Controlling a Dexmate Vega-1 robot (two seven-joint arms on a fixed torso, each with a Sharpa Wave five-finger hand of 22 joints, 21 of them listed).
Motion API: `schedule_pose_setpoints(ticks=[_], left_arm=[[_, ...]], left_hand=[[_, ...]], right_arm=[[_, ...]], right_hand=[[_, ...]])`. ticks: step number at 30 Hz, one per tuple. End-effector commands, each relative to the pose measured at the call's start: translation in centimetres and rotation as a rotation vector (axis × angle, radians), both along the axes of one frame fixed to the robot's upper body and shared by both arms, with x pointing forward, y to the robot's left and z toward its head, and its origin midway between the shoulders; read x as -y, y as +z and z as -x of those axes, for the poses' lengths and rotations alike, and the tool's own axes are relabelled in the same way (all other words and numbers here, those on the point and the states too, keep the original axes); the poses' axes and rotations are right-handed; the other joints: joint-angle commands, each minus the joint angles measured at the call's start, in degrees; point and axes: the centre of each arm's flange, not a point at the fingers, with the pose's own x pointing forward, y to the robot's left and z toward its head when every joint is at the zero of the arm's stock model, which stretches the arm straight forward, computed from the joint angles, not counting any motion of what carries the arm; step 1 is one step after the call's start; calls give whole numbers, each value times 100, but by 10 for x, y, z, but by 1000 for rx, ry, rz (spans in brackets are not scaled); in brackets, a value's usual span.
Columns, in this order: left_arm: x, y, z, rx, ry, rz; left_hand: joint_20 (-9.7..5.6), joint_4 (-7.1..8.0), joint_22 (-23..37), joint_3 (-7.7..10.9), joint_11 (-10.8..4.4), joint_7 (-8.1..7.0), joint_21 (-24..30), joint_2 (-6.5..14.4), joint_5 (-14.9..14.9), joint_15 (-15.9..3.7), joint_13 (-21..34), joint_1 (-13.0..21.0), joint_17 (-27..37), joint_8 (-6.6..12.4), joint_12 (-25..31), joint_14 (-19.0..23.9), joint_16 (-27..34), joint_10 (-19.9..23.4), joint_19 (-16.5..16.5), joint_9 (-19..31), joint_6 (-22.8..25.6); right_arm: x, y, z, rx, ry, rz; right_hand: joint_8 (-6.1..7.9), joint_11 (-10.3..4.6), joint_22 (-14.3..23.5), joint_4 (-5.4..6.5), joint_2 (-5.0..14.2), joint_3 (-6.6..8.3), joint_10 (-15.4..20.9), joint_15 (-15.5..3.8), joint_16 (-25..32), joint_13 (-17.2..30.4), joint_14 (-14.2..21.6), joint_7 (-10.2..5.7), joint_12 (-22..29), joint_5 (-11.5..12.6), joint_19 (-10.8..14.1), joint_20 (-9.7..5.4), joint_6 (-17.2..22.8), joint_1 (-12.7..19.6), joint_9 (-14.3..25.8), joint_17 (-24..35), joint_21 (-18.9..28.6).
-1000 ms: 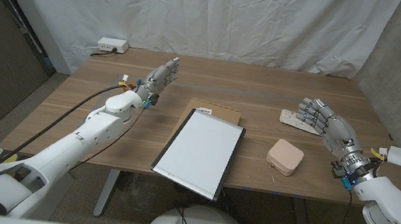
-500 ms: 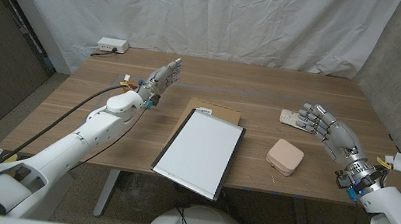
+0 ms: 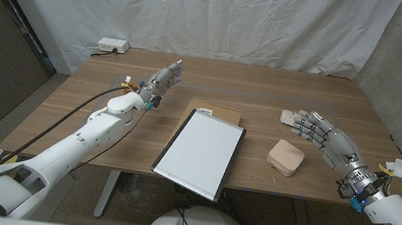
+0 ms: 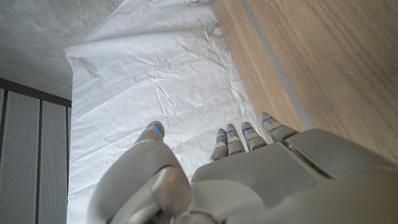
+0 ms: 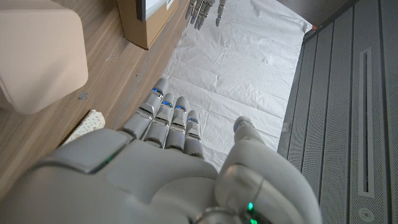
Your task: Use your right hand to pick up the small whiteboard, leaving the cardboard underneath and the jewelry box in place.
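Head view shows my right hand [image 3: 322, 134] open and empty beyond the box [image 3: 286, 158], the whiteboard [image 3: 200, 153] lying on cardboard [image 3: 219, 111] left of that box; thin, stiff, probably slick, so I'd pinch its overhanging near edge.

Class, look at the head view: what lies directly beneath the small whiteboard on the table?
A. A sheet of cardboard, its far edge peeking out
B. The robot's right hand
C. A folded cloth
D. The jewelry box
A. A brown strip of cardboard shows past the far edge of the small whiteboard, while the jewelry box sits apart to its right on the table.
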Motion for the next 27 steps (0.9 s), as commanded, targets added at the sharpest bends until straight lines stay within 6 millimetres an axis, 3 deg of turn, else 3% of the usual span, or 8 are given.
schedule_pose_setpoints(ticks=[1,27], left_arm=[[3,-3,2,2,-4,4],[8,-5,6,10,0,5]], left_hand=[[-247,-39,15,15,-3,5,-10,9,-9,11,12,71,28,6,-6,-36,-18,-6,3,35,3],[-240,-55,16,-3,-20,7,-8,26,-31,-6,13,99,28,15,0,11,-3,24,33,35,46]], right_arm=[[-3,-11,13,-56,46,2],[-2,-29,31,-163,82,20]], right_hand=[[3,72,13,-55,4,11,40,39,-8,9,54,-4,-23,6,70,30,-10,19,14,29,3],[12,175,9,-78,11,14,164,113,41,8,322,140,-9,0,364,69,6,15,15,33,29]])
